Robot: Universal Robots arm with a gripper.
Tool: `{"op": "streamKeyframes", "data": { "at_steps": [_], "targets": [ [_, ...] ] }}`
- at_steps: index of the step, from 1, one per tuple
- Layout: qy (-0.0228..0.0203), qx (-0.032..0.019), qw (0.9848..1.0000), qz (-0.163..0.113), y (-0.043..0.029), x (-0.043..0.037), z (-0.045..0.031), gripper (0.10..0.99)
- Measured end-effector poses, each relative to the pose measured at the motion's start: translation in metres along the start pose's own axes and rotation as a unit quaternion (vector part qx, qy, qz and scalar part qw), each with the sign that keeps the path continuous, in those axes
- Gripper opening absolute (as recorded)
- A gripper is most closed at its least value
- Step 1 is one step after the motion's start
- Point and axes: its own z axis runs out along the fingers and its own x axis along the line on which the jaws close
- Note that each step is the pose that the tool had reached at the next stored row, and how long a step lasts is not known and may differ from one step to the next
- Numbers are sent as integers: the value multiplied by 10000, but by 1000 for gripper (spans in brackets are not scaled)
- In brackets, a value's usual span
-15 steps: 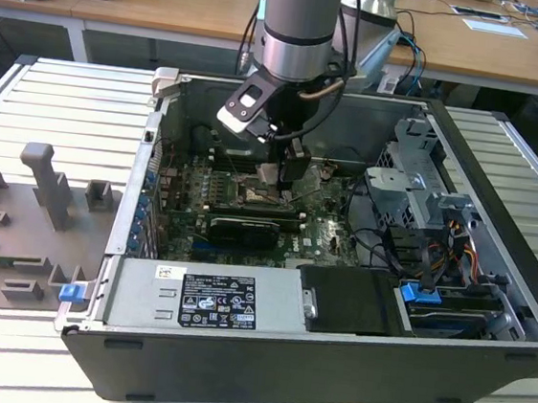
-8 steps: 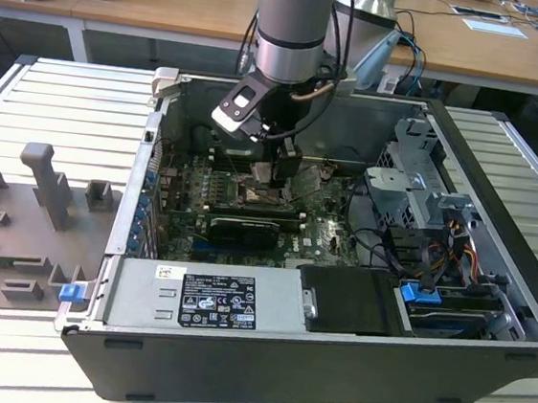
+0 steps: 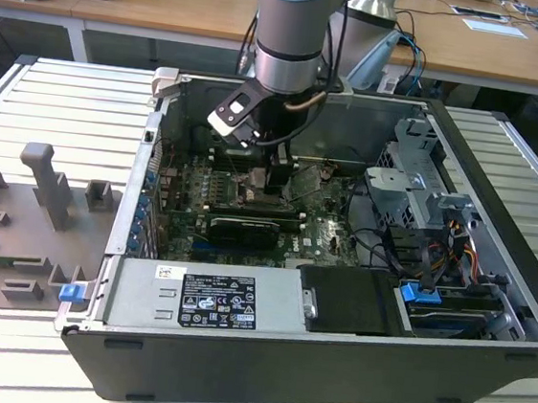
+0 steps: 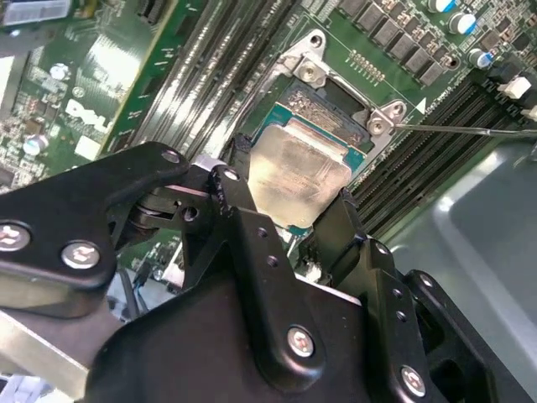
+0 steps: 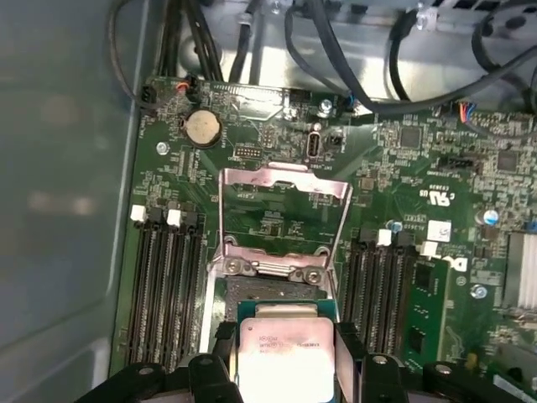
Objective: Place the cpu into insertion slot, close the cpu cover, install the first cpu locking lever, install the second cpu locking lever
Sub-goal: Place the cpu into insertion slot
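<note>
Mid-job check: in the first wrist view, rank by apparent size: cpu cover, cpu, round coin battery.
1. cpu cover, raised open, looks largest.
2. cpu, close behind; it sits nearer the camera and the picture's edge cuts it off, so this ranking is unsure.
3. coin battery, clearly smallest.

the cpu (image 4: 298,172) over the insertion slot (image 4: 323,105), between memory slots (image 5: 164,294), the cpu cover (image 5: 252,178) upright beside it.

cpu (image 5: 285,357) cropped at the edge, insertion slot (image 4: 325,105) mostly hidden — beneath it
</note>
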Motion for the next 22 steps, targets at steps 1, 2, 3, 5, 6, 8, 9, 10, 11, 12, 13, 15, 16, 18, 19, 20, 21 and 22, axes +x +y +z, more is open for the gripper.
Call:
{"op": "streamKeyframes", "data": {
  "at_steps": [1, 2, 3, 5, 6, 8, 9, 10, 11, 12, 13, 15, 16, 18, 19, 20, 21, 22],
  "targets": [
    [1, 16, 10000, 11, 1, 15, 18, 541],
    [3, 25, 10000, 17, 1, 24, 30, 541],
    [4, 37, 10000, 26, 2, 33, 44, 541],
    [2, 58, 9999, 129, 1, 40, 80, 541],
    [-1, 65, 9996, 271, 0, 40, 103, 541],
    [-4, 76, 9992, 401, -1, 42, 139, 541],
    [-5, 79, 9991, 422, 0, 44, 151, 541],
    [-6, 81, 9990, 438, -1, 46, 161, 541],
    [-6, 81, 9989, 453, -1, 49, 168, 541],
    [-7, 82, 9989, 472, -1, 52, 179, 541],
    [-8, 82, 9987, 498, -1, 53, 189, 541],
    [-11, 81, 9984, 562, -2, 56, 206, 541],
    [-12, 81, 9982, 594, -2, 58, 221, 541],
    [-12, 81, 9982, 601, -3, 59, 254, 541],
    [-12, 81, 9982, 601, -1, 58, 265, 541],
    [-12, 82, 9982, 600, 0, 58, 272, 541],
    [-11, 82, 9982, 600, 1, 58, 280, 541],
    [-12, 82, 9982, 600, 3, 57, 285, 541]
  ]
}}
